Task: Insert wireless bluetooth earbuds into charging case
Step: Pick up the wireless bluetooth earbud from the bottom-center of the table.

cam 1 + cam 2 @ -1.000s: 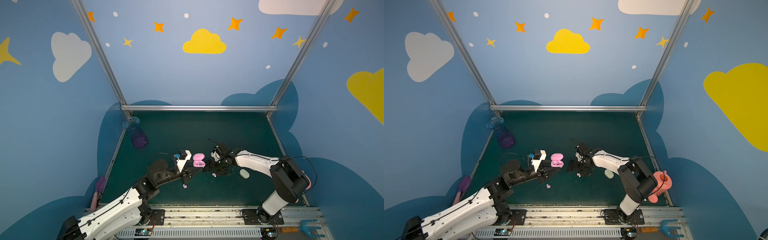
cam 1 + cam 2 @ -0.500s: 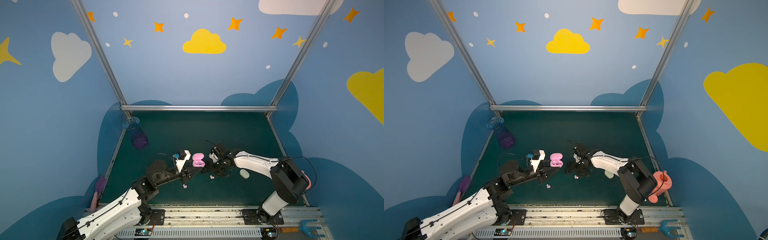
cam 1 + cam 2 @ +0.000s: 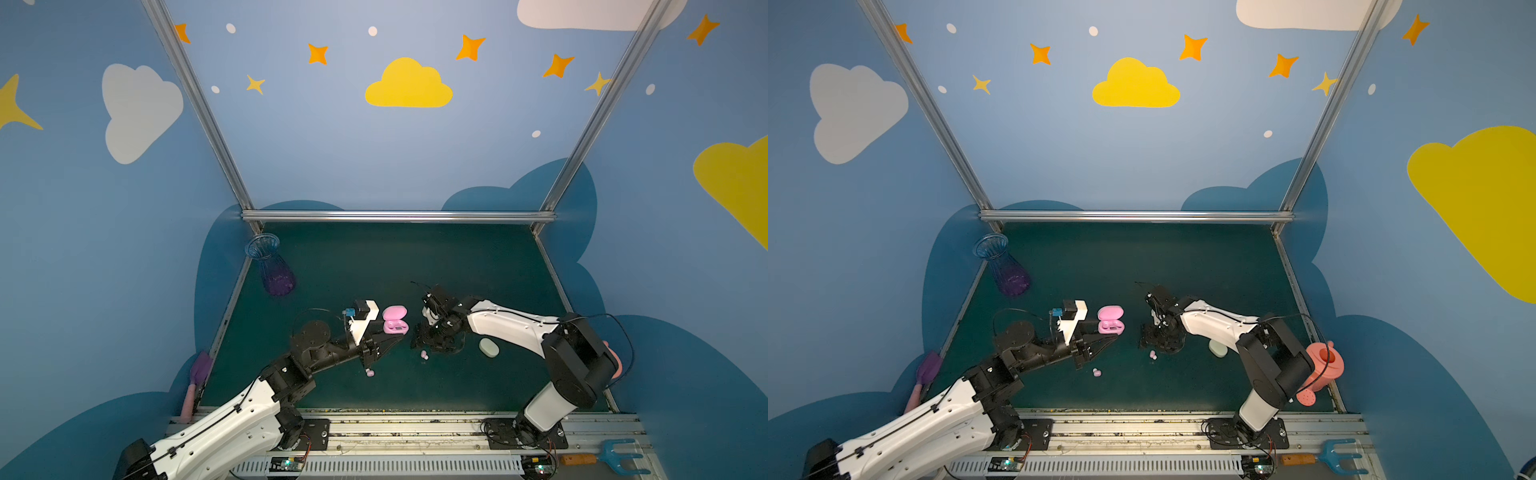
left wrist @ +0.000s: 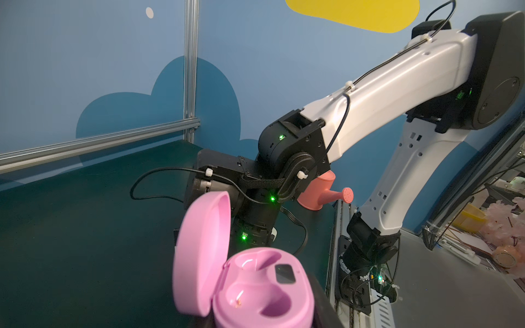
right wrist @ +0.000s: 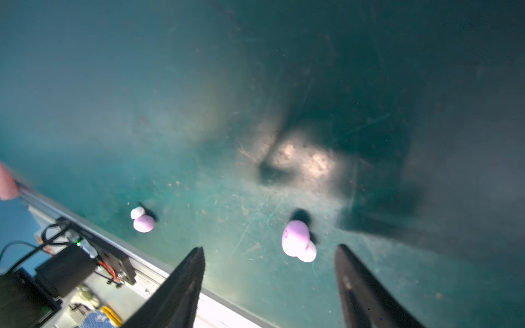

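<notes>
The far half of the tabletop (image 3: 415,257) is seen unoccupied, except for a purple vase (image 3: 272,272) standing in its far left corner. The middle is crowded: the open pink case (image 3: 395,320), clamped at the tip of the left gripper (image 3: 395,338), and the right gripper (image 5: 270,247) are set near each other, with only a narrow lane of mat between them. One pink earbud (image 5: 297,241) is framed by the right gripper's parted jaws, untouched. A second earbud (image 3: 370,372) is found just beside the left gripper's body. A pale case (image 3: 488,347) is hemmed in close by the right forearm. A broad bare strip is offered along the near edge.
</notes>
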`<state>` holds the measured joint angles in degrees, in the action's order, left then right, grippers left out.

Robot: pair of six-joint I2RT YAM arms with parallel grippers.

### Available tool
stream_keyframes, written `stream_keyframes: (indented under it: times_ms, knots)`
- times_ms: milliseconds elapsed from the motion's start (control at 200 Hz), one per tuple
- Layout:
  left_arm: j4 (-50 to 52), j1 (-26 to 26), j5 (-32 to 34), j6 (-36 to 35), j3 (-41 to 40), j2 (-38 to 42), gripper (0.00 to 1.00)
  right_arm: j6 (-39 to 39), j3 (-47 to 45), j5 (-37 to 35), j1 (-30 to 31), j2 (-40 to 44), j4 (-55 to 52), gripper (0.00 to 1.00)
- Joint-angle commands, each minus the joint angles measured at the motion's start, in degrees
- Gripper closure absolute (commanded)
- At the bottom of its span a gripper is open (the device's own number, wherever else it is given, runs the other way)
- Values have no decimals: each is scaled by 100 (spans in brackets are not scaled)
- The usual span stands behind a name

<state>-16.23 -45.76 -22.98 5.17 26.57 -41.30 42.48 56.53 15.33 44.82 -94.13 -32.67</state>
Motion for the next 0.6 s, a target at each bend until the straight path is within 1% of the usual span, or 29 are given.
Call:
stream_keyframes:
  times_ms: [0, 95, 250, 476, 596]
  knots:
    - [-27, 16, 23, 72, -87, 69, 89, 174, 251, -430, 109, -24, -428, 44]
    - [-42, 8, 22, 76, -108, 94, 89, 259, 321, -603, 180, -85, -577, 51]
    - [-35, 8, 22, 125, -134, 184, 89, 348, 434, -817, 258, -202, -733, 59]
    - [45, 7, 31, 195, -186, 433, 89, 358, 708, -873, 326, -542, -926, 61]
    - [46, -1, 33, 225, -244, 526, 89, 434, 740, -865, 335, -678, -904, 64]
